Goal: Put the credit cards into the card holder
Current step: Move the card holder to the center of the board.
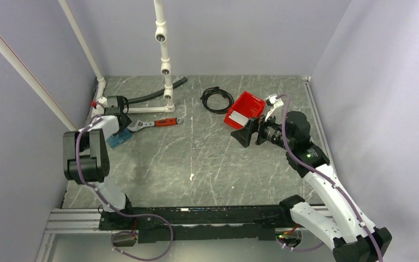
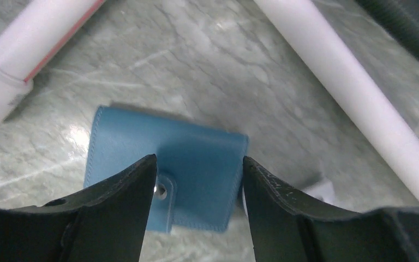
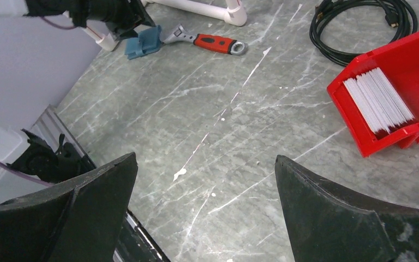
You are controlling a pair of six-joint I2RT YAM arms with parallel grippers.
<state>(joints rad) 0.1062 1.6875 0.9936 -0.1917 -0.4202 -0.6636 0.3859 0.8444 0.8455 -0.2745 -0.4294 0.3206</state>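
Observation:
The blue card holder (image 1: 118, 138) lies flat and closed at the far left of the table, its snap tab (image 2: 162, 191) showing. My left gripper (image 1: 122, 126) is open right over it. In the left wrist view the two fingers straddle the holder's (image 2: 196, 150) right half, and the gripper (image 2: 199, 159) holds nothing. My right gripper (image 1: 244, 134) is open and empty, above the table just in front of the red bin. A stack of white card-like sheets (image 3: 378, 100) stands in that bin. No tan-orange card shows. A small white patch (image 2: 320, 191) lies beside the holder; I cannot tell what it is.
The red bin (image 1: 249, 103) sits at the back right, with a coiled black cable (image 1: 216, 100) to its left. A red-handled wrench (image 1: 155, 123) lies just right of the holder. White PVC pipes (image 1: 165, 65) and a black hose (image 1: 158, 96) stand at the back left, close to my left gripper.

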